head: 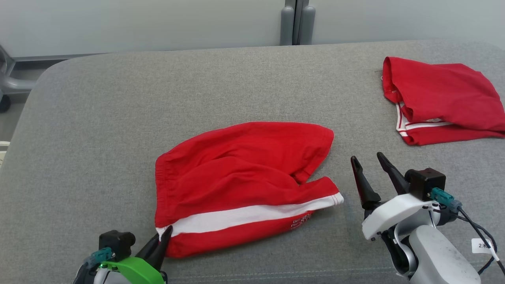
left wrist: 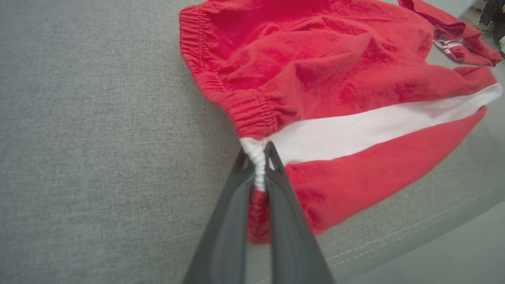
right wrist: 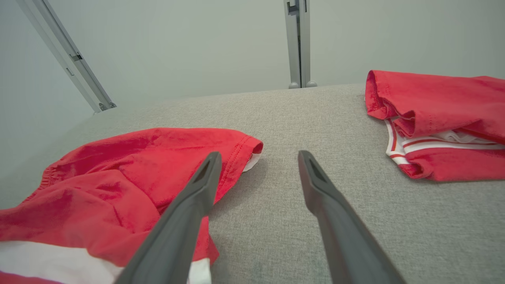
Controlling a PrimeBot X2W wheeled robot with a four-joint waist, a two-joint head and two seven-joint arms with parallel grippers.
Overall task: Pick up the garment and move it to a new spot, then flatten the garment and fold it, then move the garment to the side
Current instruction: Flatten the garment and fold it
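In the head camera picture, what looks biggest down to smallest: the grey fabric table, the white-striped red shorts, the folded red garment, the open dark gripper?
1. grey fabric table
2. white-striped red shorts
3. folded red garment, cut off by the edge
4. right gripper, open, though nearest the camera

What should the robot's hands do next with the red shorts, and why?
Probably open the left hand to let go of the red white-striped fabric shorts: the left hand is shut on their waistband, the right holds nothing.
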